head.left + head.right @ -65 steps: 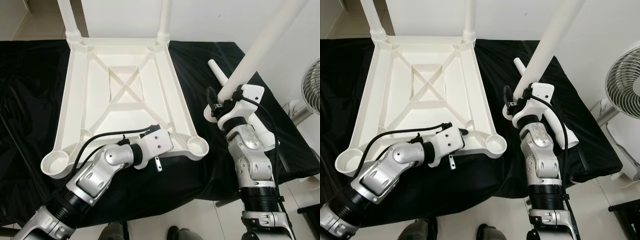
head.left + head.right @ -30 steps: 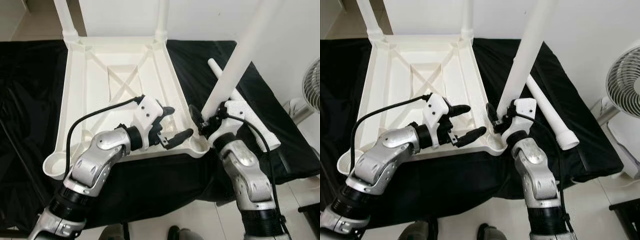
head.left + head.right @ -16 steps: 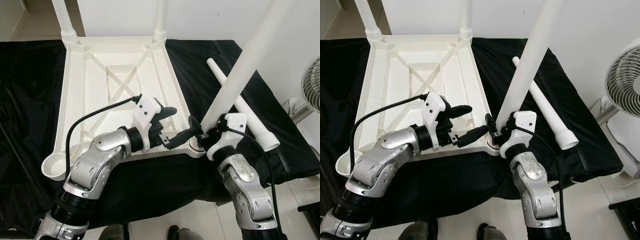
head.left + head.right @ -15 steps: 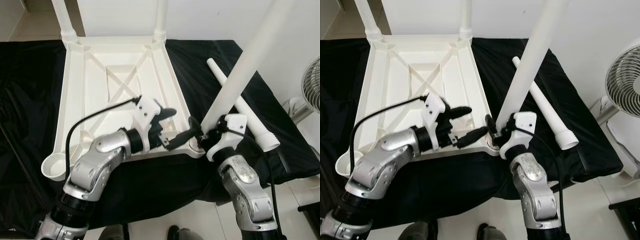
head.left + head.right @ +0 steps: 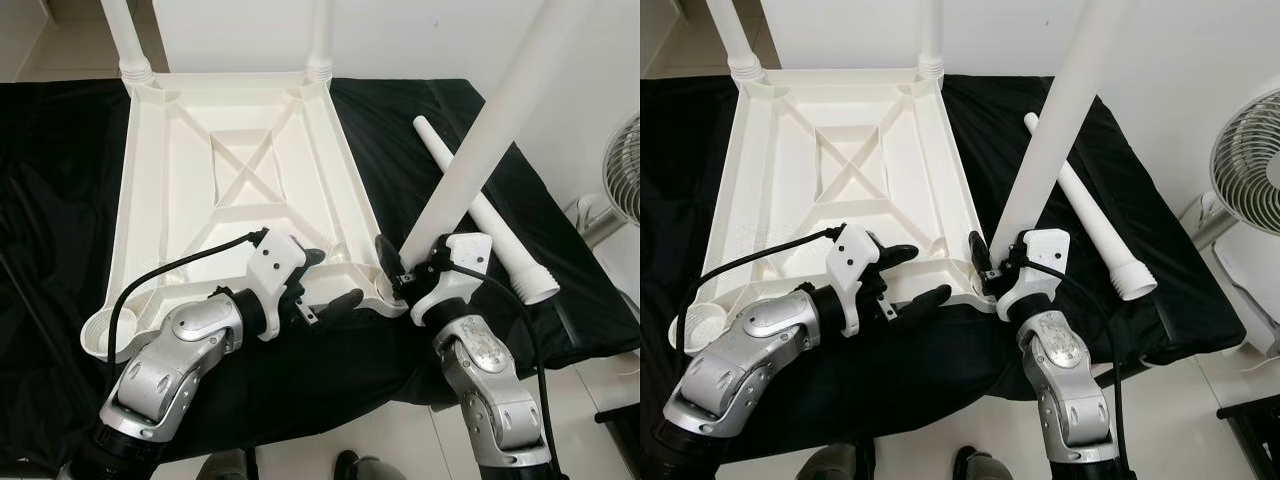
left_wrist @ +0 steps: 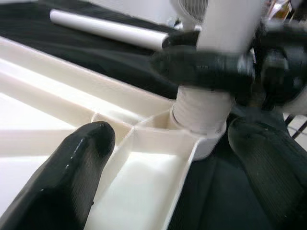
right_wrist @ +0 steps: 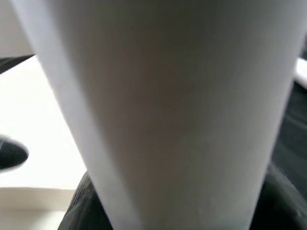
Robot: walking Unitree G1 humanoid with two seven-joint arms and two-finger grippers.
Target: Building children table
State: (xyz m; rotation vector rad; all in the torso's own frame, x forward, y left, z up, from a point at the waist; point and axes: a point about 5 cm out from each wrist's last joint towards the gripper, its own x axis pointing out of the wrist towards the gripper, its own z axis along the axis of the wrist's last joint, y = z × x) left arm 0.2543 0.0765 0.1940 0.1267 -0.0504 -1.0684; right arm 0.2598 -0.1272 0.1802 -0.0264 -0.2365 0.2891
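White tabletop (image 5: 240, 180): two far legs on; my right gripper (image 5: 405, 275) holds third leg (image 5: 480, 150), seemingly seated; left gripper (image 5: 325, 285) wide.

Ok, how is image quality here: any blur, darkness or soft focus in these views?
Head views: sharp and evenly lit, white tabletop bright against the black cloth. Left wrist view: socket and threaded leg end fairly clear, near black fingers soft. Right wrist view: held leg so close it is a featureless blur.
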